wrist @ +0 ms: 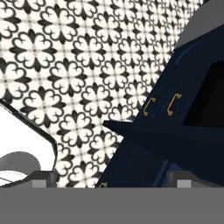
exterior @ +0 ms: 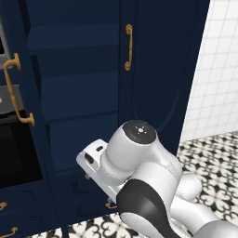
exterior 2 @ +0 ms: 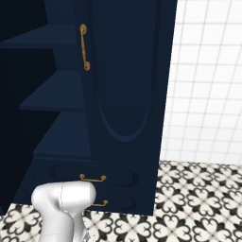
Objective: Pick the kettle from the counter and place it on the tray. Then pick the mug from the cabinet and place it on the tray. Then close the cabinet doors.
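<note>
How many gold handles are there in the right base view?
3: the door handle up high, an upper drawer handle and a lower drawer handle below. Others may be hidden.

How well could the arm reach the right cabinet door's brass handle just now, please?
Probably yes: nothing blocks the handle, though the open claw hangs low, facing the floor by the drawers, so it must rise.
</note>
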